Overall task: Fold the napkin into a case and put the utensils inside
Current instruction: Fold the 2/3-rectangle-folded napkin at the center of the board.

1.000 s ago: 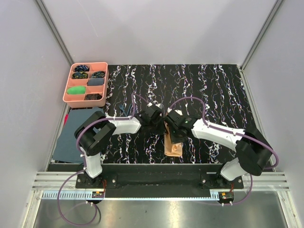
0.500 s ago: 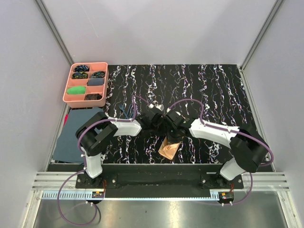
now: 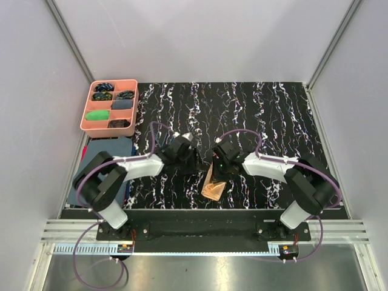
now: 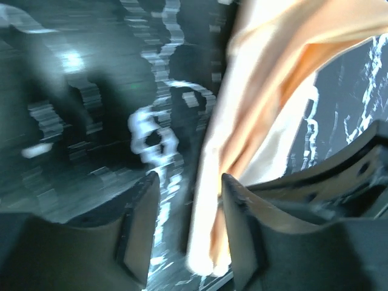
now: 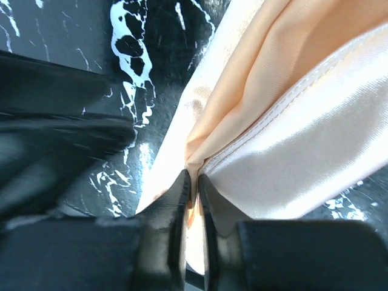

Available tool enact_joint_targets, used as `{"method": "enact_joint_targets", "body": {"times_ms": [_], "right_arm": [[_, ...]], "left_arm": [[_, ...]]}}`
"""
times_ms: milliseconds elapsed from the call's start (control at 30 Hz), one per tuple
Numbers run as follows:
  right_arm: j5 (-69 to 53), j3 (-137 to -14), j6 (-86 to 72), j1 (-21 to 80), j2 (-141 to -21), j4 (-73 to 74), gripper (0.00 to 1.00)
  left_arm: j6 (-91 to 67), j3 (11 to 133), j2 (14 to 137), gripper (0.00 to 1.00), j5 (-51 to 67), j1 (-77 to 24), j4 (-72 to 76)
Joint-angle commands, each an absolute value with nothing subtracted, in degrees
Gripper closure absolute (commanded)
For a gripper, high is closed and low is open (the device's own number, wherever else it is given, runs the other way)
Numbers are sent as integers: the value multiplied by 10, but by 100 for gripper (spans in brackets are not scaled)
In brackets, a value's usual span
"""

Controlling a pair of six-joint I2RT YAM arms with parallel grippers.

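Note:
The peach-orange napkin (image 3: 213, 185) lies bunched and partly folded on the black marbled table, near the front middle. My right gripper (image 3: 219, 166) is at its upper end. In the right wrist view the jaws (image 5: 193, 185) are pinched shut on a fold of the napkin (image 5: 291, 121). My left gripper (image 3: 193, 160) stands just left of the cloth. In the left wrist view it is open (image 4: 185, 233), with a loose hem of the napkin (image 4: 260, 91) hanging between its fingers (image 4: 138, 233), close to the right one. The utensils are partly hidden.
A pink compartment tray (image 3: 86, 124) with small coloured bundles stands at the back left. A dark blue-grey cloth sheet (image 3: 91, 176) lies along the left edge, under the left arm. Grey walls close in the table (image 3: 273, 115) on three sides.
The left gripper has opened, let go of the napkin and drawn back to the left. The napkin went from a long flat strip to a shorter bunched shape. The right gripper keeps its pinch.

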State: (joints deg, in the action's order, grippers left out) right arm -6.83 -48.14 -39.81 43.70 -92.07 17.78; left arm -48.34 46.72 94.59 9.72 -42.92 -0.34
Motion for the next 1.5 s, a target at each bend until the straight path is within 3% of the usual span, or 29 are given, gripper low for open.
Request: {"method": "enact_joint_targets", "body": {"times_ms": [0,233,300,400,900,1267,1467], "right_arm": [[-103,-472,-413,427,-917,135,79],[-145,-484,-419,425,-925,128,71],[-150,-490,-428,426,-926,128,70],[-160,-492,-445,422,-926,128,66],[-199,-457,-489,381,-892,91,55],[-229,-466,-511,368,-910,65,54],[-197,-482,-493,344,-846,127,45]], "left_arm": [[-461,400,878,49,106,-412,14],[-434,343,877,41,193,-441,135],[-437,339,879,31,192,-452,148],[-447,329,875,25,185,-461,167],[-459,276,757,29,78,-483,126],[-453,299,818,19,113,-511,152],[-452,320,837,15,98,-531,150]]}}
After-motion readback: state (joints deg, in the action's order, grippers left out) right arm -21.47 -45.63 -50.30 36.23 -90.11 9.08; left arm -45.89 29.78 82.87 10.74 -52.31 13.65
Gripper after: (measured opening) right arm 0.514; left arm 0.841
